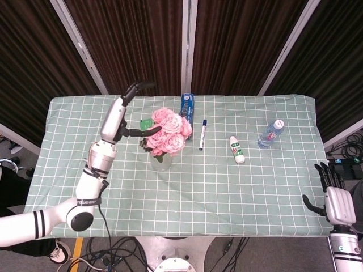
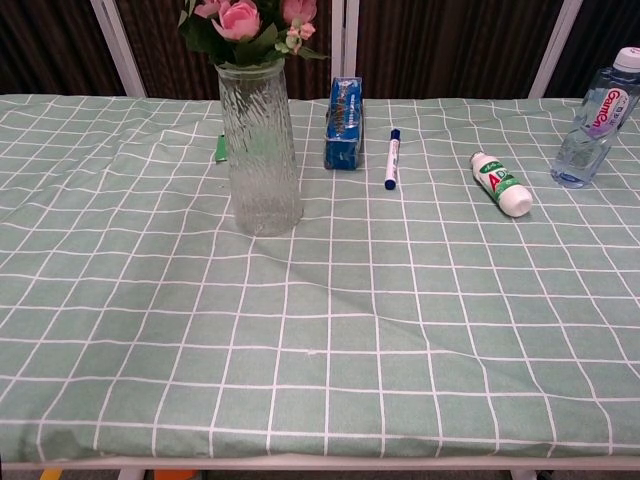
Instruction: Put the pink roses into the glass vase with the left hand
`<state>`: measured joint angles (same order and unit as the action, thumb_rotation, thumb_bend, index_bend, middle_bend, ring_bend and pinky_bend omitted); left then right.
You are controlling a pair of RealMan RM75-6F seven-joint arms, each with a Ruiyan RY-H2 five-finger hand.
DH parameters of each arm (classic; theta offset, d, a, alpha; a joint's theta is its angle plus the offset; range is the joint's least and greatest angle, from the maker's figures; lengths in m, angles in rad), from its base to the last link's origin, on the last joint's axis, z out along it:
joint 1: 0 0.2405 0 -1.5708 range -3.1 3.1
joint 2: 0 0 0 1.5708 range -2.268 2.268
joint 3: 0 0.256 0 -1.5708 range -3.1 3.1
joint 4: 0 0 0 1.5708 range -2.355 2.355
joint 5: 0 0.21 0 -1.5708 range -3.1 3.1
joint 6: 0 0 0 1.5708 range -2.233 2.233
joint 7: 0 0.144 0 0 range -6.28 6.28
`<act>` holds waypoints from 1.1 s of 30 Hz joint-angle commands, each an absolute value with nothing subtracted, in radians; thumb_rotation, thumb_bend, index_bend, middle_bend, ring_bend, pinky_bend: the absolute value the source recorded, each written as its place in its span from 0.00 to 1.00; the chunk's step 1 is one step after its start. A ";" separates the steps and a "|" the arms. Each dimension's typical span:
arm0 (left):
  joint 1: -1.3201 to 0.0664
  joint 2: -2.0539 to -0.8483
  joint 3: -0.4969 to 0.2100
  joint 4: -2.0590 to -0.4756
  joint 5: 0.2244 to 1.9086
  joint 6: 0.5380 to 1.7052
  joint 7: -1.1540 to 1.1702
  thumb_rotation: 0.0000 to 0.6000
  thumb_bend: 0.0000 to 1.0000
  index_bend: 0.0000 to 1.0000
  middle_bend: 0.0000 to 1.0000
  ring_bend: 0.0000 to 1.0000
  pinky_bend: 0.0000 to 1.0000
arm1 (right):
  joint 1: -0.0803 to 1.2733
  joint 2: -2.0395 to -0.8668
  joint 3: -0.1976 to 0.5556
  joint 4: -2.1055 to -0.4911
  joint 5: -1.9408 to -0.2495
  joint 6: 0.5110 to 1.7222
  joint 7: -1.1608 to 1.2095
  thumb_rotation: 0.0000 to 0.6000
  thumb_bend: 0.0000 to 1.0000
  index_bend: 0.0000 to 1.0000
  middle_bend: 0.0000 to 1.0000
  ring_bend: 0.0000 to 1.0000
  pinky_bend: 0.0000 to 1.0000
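The pink roses [image 1: 169, 131] stand in the ribbed glass vase [image 2: 260, 150], their blooms and leaves [image 2: 240, 20] showing above its rim in the chest view. From the head view the blooms hide most of the vase [image 1: 160, 162]. My left hand [image 1: 127, 110] hovers just left of the bouquet with its fingers spread, holding nothing; one finger points toward the flowers. My right hand [image 1: 334, 199] hangs off the table's front right corner, fingers apart and empty. Neither hand shows in the chest view.
A blue box [image 2: 343, 123] lies behind and right of the vase, with a marker [image 2: 391, 158] beside it. Further right are a small white bottle [image 2: 499, 183] lying down and an upright water bottle [image 2: 595, 120]. A small green packet [image 2: 221, 150] sits behind the vase.
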<state>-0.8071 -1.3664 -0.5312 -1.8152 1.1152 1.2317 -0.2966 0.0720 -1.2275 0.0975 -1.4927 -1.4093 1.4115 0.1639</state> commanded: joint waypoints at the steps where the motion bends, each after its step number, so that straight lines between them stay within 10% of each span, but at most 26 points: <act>1: -0.768 -1.325 -0.541 -1.846 1.123 1.270 -0.280 1.00 0.02 0.20 0.16 0.09 0.10 | 0.073 -1.225 0.096 -1.498 -1.416 1.415 0.157 1.00 0.22 0.00 0.00 0.00 0.00; 7: -0.648 -1.277 -0.488 -1.816 1.169 1.404 -0.225 1.00 0.04 0.20 0.15 0.09 0.10 | 0.082 -1.230 0.086 -1.505 -1.452 1.423 0.136 1.00 0.22 0.00 0.00 0.00 0.00; 20: -0.356 -1.297 -0.042 -1.618 1.482 1.593 0.133 1.00 0.02 0.20 0.14 0.08 0.11 | 0.101 -1.259 0.080 -1.478 -1.562 1.500 0.145 1.00 0.23 0.00 0.00 0.00 0.00; 33: -0.189 -1.333 0.083 -1.699 1.550 1.663 0.251 1.00 0.02 0.19 0.11 0.03 0.11 | 0.110 -1.312 0.062 -1.457 -1.607 1.525 0.058 1.00 0.23 0.00 0.00 0.00 0.00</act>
